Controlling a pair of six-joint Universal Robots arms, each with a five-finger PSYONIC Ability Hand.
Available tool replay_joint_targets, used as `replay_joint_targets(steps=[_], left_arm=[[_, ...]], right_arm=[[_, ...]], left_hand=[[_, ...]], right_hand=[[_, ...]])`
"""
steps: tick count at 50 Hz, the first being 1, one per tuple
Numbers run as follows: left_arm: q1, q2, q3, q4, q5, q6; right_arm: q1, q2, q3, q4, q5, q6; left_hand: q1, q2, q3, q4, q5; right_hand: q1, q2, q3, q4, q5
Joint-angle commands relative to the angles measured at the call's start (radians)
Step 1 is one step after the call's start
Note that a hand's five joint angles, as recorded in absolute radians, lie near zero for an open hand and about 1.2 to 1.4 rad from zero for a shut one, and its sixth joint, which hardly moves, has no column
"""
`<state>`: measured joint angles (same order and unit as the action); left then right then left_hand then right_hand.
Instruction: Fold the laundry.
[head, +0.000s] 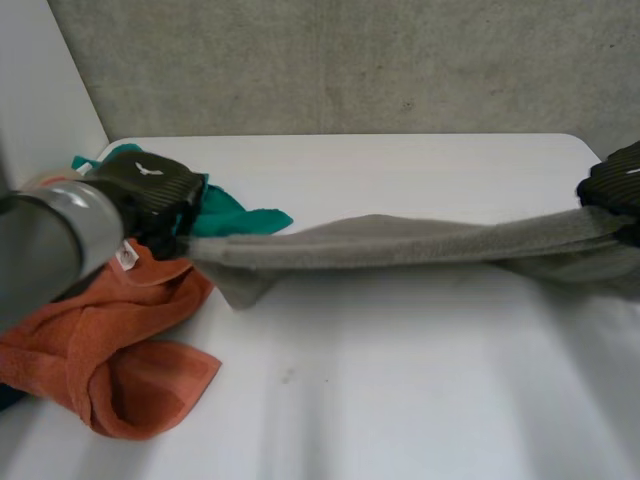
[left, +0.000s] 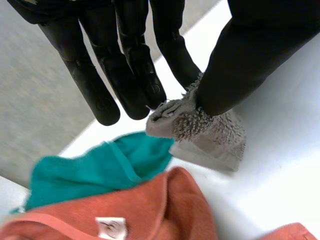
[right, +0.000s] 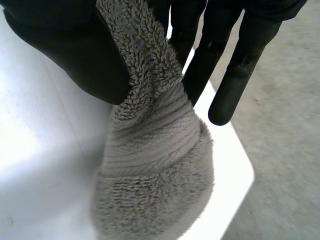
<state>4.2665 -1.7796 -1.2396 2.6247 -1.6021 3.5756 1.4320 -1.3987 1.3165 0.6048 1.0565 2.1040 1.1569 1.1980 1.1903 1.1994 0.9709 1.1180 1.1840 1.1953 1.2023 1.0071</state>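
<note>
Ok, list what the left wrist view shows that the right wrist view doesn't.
Left wrist view, not the right: the left robot hand pinching one end of the grey towel between thumb and fingers, with a teal cloth and an orange towel bearing a white label beside it. Right wrist view, not the left: the right robot hand pinching the towel's other end, near a corner of the white table. Both: the grey towel, the white table, grey floor beyond.

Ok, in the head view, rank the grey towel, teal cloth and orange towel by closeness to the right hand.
1. The grey towel, pinched in the right hand.
2. The teal cloth, over at the left.
3. The orange towel, far left front.
</note>
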Motion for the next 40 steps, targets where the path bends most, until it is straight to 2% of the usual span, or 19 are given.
replay_joint_targets(steps=[1,6,7,10,11,14,15,17,19,21,26,30,34,40], left_arm=[[-0.007,-0.266,0.147,0.124,-0.025,-0.003],[0.003,-0.379,0.299,0.341,-0.001,-0.001],[0.010,-0.395,0.352,0.445,0.013,-0.006],[0.024,-0.394,0.413,0.614,0.033,-0.014],[0.032,-0.380,0.431,0.737,0.046,-0.032],[0.049,-0.353,0.439,0.927,0.060,-0.093],[0.064,-0.336,0.437,1.034,0.057,-0.145],[0.072,-0.324,0.422,1.080,0.047,-0.187],[0.069,-0.301,0.393,1.063,0.047,-0.218],[0.061,-0.291,0.373,1.034,0.053,-0.216],[0.059,-0.268,0.253,0.950,0.048,-0.199],[0.069,-0.245,0.074,0.925,0.034,-0.186],[0.069,-0.250,-0.088,0.926,0.037,-0.167],[0.069,-0.305,-0.259,0.934,0.057,-0.107]], right_arm=[[0.073,0.211,-0.080,-0.166,0.039,0.039],[0.120,0.306,-0.218,-0.344,0.085,0.214],[0.132,0.320,-0.268,-0.437,0.095,0.288],[0.148,0.322,-0.316,-0.615,0.106,0.416],[0.153,0.314,-0.324,-0.754,0.120,0.510],[0.157,0.288,-0.303,-0.980,0.145,0.658],[0.160,0.270,-0.268,-1.126,0.154,0.745],[0.166,0.250,-0.226,-1.262,0.165,0.824],[0.166,0.225,-0.160,-1.431,0.163,0.902],[0.168,0.219,-0.119,-1.508,0.160,0.929],[0.174,0.217,-0.031,-1.525,0.126,0.918],[0.166,0.250,0.030,-1.427,0.059,0.884],[0.159,0.309,0.098,-1.222,0.013,0.796],[0.151,0.398,0.147,-0.961,0.010,0.608]], left_hand=[[0.239,0.198,0.206,0.197,0.251],[0.239,0.198,0.206,0.197,0.251],[0.239,0.198,0.206,0.197,0.251],[0.239,0.198,0.206,0.197,0.251],[0.239,0.198,0.206,0.197,0.251],[0.239,0.198,0.206,0.197,0.251],[0.239,0.198,0.206,0.197,0.251],[0.239,0.198,0.206,0.197,0.251],[0.239,0.198,0.206,0.197,0.251],[0.239,0.198,0.206,0.197,0.251],[0.239,0.198,0.206,0.197,0.251],[0.239,0.198,0.206,0.197,0.251],[0.239,0.198,0.206,0.197,0.251],[0.239,0.198,0.206,0.197,0.251]], right_hand=[[0.278,0.212,0.201,0.194,0.215],[0.278,0.212,0.201,0.194,0.215],[0.278,0.212,0.201,0.194,0.215],[0.278,0.212,0.201,0.194,0.215],[0.278,0.212,0.201,0.194,0.215],[0.278,0.212,0.201,0.194,0.215],[0.278,0.212,0.201,0.194,0.215],[0.278,0.212,0.201,0.194,0.215],[0.278,0.212,0.201,0.194,0.215],[0.278,0.212,0.201,0.194,0.215],[0.278,0.212,0.201,0.194,0.215],[0.278,0.212,0.201,0.194,0.215],[0.278,0.212,0.201,0.194,0.215],[0.278,0.212,0.201,0.194,0.215]])
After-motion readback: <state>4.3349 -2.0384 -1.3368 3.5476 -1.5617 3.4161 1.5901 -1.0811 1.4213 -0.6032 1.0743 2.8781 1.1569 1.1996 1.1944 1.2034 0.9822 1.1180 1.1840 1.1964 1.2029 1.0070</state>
